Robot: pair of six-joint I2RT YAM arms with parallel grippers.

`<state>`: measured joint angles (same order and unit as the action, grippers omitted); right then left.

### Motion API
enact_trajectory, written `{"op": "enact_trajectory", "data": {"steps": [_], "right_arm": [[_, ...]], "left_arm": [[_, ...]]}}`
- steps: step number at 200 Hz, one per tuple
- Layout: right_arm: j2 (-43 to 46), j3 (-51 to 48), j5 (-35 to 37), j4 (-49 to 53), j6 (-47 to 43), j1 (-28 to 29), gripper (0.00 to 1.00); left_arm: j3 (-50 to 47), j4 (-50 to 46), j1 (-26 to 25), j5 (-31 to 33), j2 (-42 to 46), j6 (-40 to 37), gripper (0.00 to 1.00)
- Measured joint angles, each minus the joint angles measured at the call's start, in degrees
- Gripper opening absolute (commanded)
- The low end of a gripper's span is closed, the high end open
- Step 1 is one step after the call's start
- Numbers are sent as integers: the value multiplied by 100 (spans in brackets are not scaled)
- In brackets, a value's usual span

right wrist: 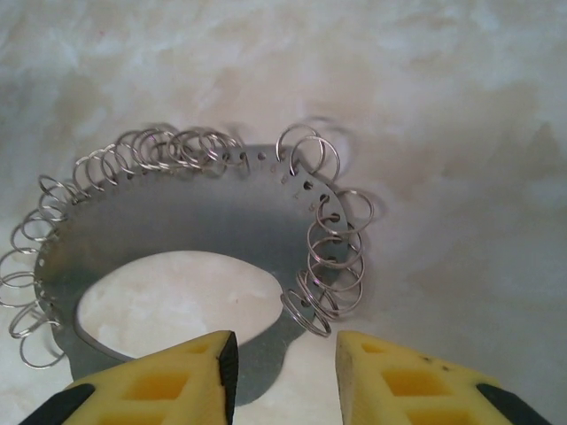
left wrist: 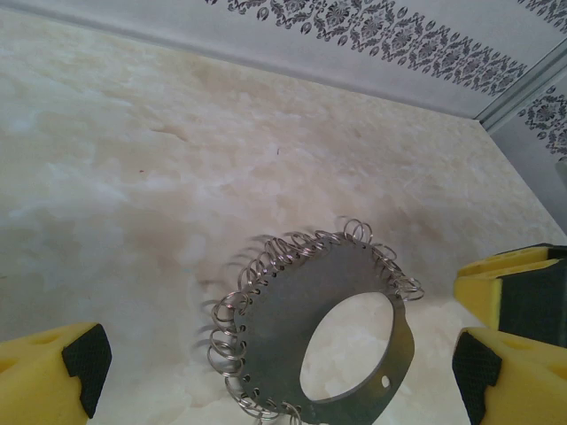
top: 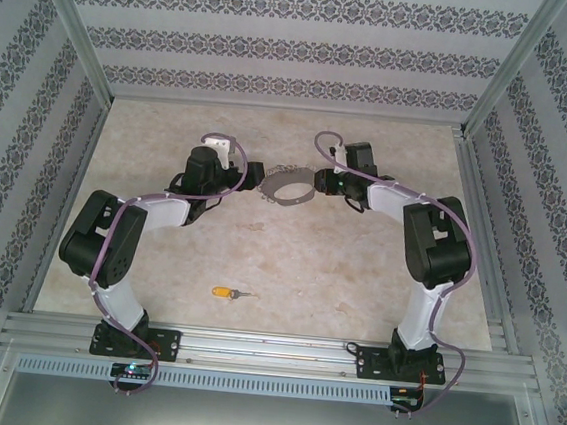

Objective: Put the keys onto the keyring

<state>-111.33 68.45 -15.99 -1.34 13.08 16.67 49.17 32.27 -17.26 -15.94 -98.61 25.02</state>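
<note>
The keyring (top: 287, 201) is a big flat grey hoop with lots of little wire loops (right wrist: 332, 257) hanging all round its rim. It sits far out on the bench (top: 358, 270), right between the two pincers. The right pincer (top: 318, 183) is at the hoop's right side. In the right wrist view its two yellow fingers (right wrist: 177, 381) stand partly closed with the thin edge of the hoop in the gap between them. They are not pinching it yet. The left pincer (top: 251, 181) is just beside the hoop's left side, spread wide open and holding nothing. The key (top: 226, 292) is small, with an orange head. It lies alone near the front edge of the bench, well apart from both pincers. It lies sideways across the bench, head to the left and thin blade to the right. It is on the left half, closer to the left arm (top: 110, 241), so I think the free left pincer should come back toward the front to get it. I see no key on any loop, so the job looks barely started.
</note>
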Motion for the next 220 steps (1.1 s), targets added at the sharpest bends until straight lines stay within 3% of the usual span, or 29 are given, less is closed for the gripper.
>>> {"op": "enact_trajectory", "data": {"steps": [42,220], "right_arm": [[-149,114,4,85,-2,0,26],[-673,562,-35,160,-2,0,21]], "left_arm": [[0,87,0,-63,20,166,100],[11,332,0,-210,22,507,100]]}}
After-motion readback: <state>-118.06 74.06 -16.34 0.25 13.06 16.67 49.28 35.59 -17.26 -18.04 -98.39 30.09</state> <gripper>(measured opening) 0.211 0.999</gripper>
